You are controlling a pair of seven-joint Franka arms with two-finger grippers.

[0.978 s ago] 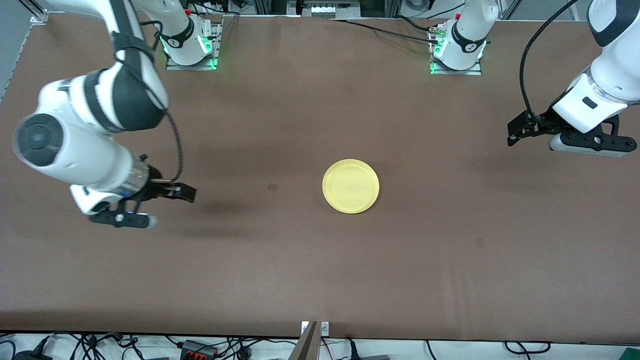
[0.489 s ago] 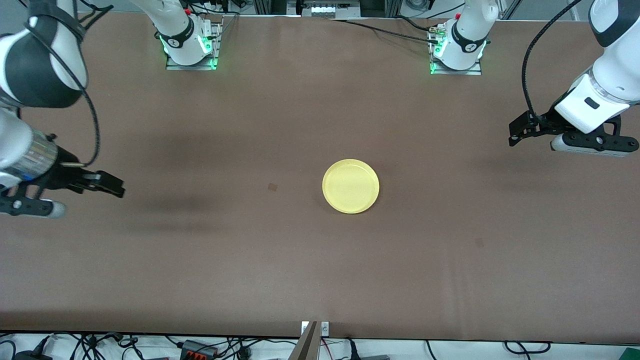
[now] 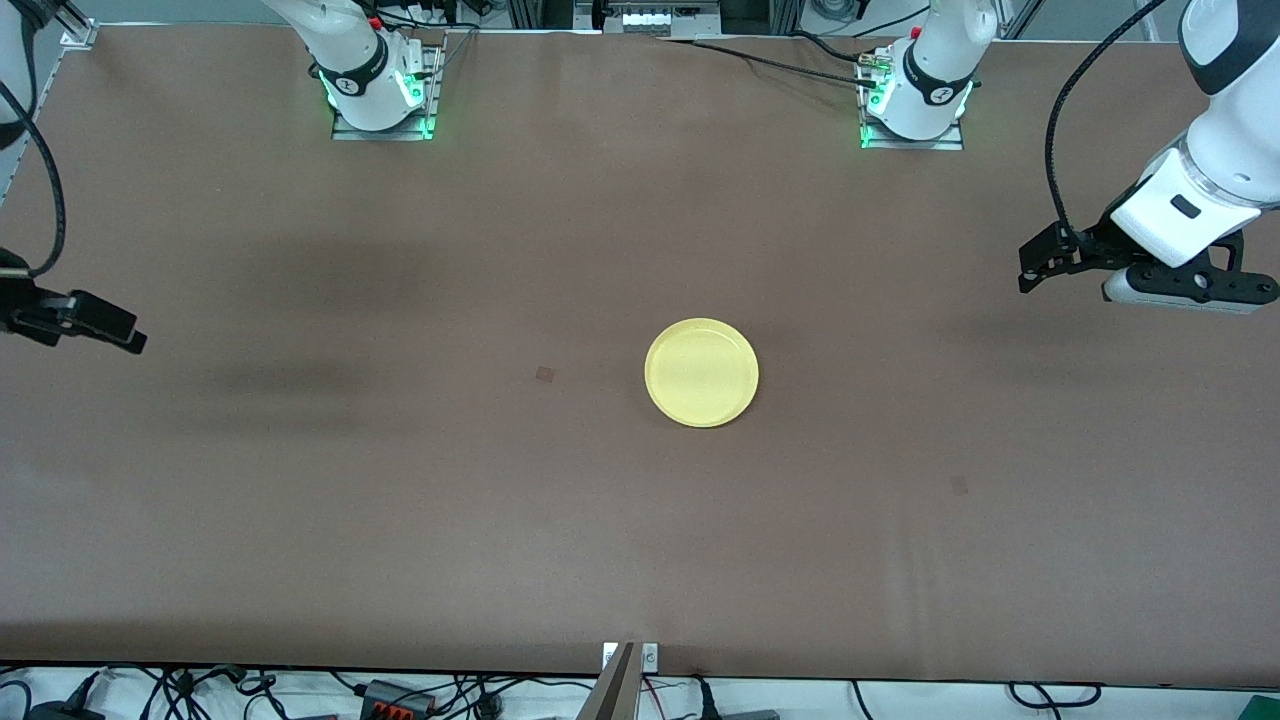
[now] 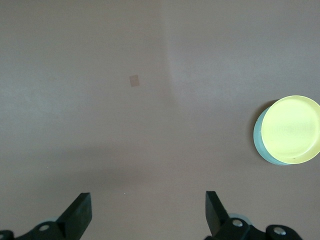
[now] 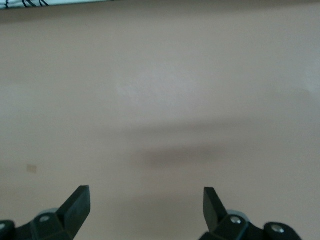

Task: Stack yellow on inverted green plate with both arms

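Observation:
The yellow plate (image 3: 701, 372) lies right way up in the middle of the table. In the left wrist view the yellow plate (image 4: 291, 129) rests on the pale green plate (image 4: 259, 145), of which only a thin rim shows under it. In the front view the green plate is hidden under the yellow one. My left gripper (image 3: 1038, 264) hangs open and empty over the left arm's end of the table; its fingers (image 4: 148, 197) are wide apart. My right gripper (image 3: 98, 326) is open and empty over the right arm's end; its fingers (image 5: 146, 192) are wide apart.
Two arm bases (image 3: 380, 90) (image 3: 915, 95) stand at the table's edge farthest from the front camera. A small dark mark (image 3: 545, 374) lies on the brown table beside the plates. Cables (image 3: 400, 692) run along the nearest edge.
My right arm has swung away from the middle toward its own end of the table, empty. My left arm has barely moved. The plates have not moved.

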